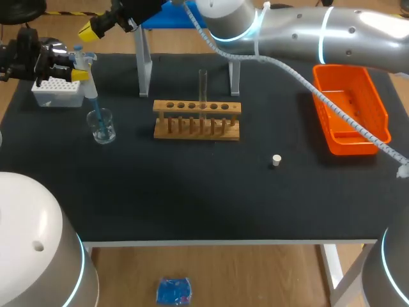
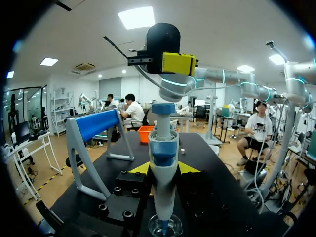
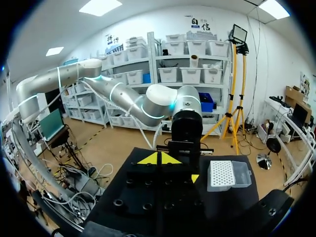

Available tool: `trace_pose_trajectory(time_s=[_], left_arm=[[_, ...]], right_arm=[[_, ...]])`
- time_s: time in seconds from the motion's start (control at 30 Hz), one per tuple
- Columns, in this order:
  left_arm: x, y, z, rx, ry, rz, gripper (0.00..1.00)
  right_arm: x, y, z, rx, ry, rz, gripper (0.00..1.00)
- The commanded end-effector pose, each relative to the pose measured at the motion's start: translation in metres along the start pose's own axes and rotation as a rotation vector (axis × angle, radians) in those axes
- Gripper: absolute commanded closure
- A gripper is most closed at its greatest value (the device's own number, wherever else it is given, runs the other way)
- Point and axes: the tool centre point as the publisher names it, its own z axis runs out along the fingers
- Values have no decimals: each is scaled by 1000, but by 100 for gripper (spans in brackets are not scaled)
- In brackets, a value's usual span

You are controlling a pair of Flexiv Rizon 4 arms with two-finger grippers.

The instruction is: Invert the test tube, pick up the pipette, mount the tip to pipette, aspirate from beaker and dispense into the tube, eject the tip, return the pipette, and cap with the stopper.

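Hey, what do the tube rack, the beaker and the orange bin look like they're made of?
Tube rack: looks like unfinished light wood, matte tan, with drilled holes and dowel pegs.
Beaker: clear glass or clear plastic, I can't tell which; its walls are fully see-through with faint glints.
Orange bin: probably moulded plastic, uniformly bright orange with a slight sheen.

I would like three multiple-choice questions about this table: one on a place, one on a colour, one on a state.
1. The pipette's lower end is: A inside the beaker, B beside it, C far from it.
2. The bin is: A blue, B orange, C white.
3. The test tube is: A lying flat, B tilted, C upright in the rack.
Answers: 1 A, its blue tip dips into the glass; 2 B, its walls are orange; 3 C, it stands straight in a hole.
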Motion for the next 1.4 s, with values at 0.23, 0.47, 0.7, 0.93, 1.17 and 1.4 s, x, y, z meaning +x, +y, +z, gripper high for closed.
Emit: trace_pose_trajectory(time_s=[0.23, 0.47, 0.7, 0.93, 1.17, 1.4], left_arm=[[-1, 0, -1, 1, 4, 1, 100], [-1, 0, -1, 1, 4, 1, 100], [-1, 0, -1, 1, 4, 1, 100], [-1, 0, -1, 1, 4, 1, 100], [-1, 0, -1, 1, 4, 1, 100], [-1, 0, -1, 1, 4, 1, 100]], right_arm=[[-3, -6, 17, 16, -16, 19, 100], [-7, -12, 20, 29, -27, 31, 100], [-13, -17, 19, 40, -43, 40, 100], [-17, -20, 20, 44, -44, 46, 100], [-20, -22, 20, 48, -43, 50, 100], [-21, -23, 22, 52, -34, 52, 100]])
